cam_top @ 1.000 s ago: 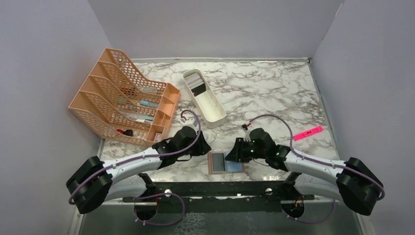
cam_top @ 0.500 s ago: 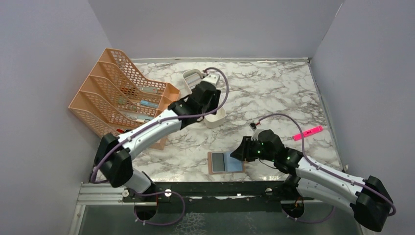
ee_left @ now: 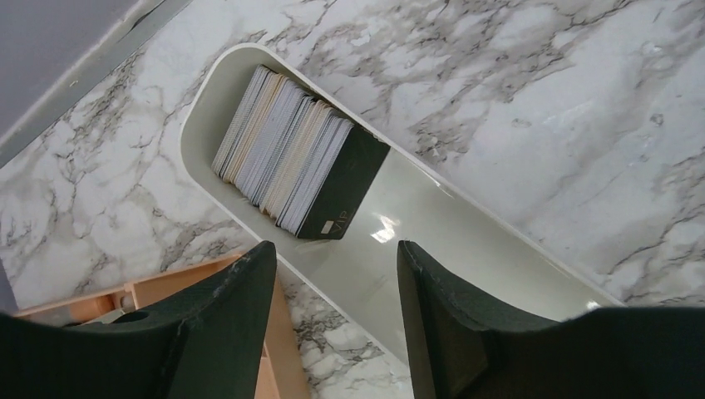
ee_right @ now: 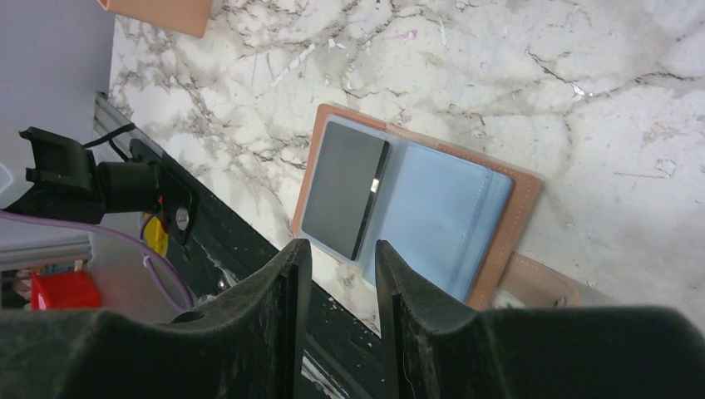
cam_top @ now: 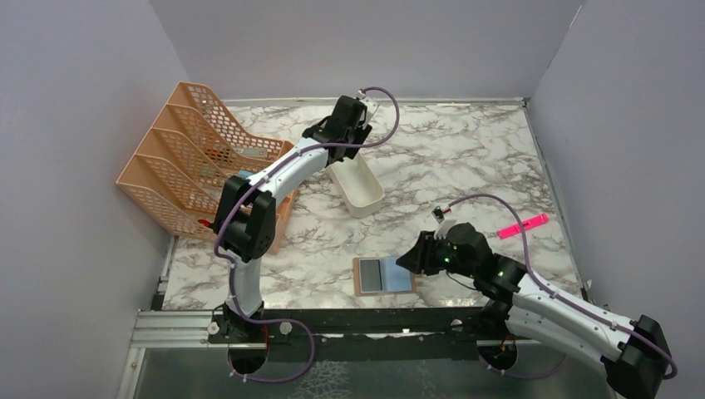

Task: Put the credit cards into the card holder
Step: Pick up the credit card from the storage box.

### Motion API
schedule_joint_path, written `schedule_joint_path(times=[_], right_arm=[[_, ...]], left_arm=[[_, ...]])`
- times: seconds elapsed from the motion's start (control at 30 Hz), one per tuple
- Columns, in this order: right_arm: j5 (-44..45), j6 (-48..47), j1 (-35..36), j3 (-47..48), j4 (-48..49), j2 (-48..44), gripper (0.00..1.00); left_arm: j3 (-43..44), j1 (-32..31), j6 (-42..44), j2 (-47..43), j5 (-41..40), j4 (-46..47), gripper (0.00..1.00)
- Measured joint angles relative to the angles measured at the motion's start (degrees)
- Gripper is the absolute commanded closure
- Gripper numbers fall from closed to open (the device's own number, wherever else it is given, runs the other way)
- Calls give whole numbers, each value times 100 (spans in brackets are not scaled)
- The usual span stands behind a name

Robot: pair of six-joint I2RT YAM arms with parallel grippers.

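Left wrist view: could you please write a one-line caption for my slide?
Open left end effector hovers above the white tray, where credit cards stand packed together at one end.

A marble-patterned desk (cam_top: 465, 150) with a smooth, faintly glossy face carries a white tray (ee_left: 432, 199) of glossy plastic that catches the light. The cards (ee_left: 283, 158) stacked in it look like thin plastic, the front one matt black. The holder (ee_right: 520, 208) is tan and leather-look, with smooth plastic sleeves. The left fingers (ee_left: 237, 307) and right fingers (ee_right: 266, 324) are matt black, slightly scuffed. The rack (cam_top: 179, 158) is orange plastic mesh.
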Motion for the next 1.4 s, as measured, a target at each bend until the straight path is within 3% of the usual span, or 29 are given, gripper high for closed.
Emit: schedule_joint_path(times=[0.3,0.87,1.4], right_arm=[[83,2,0,0,-404,-179,61],[225,4,0,4,-468,-72,61],[293,24,0,76,-472,-66,61]], left_arm=[[610,291,800,1060,101,-79,40],[1172,490,1432,1847,72,-140,39],[1180,450,1703,1950,-221,-79,64]])
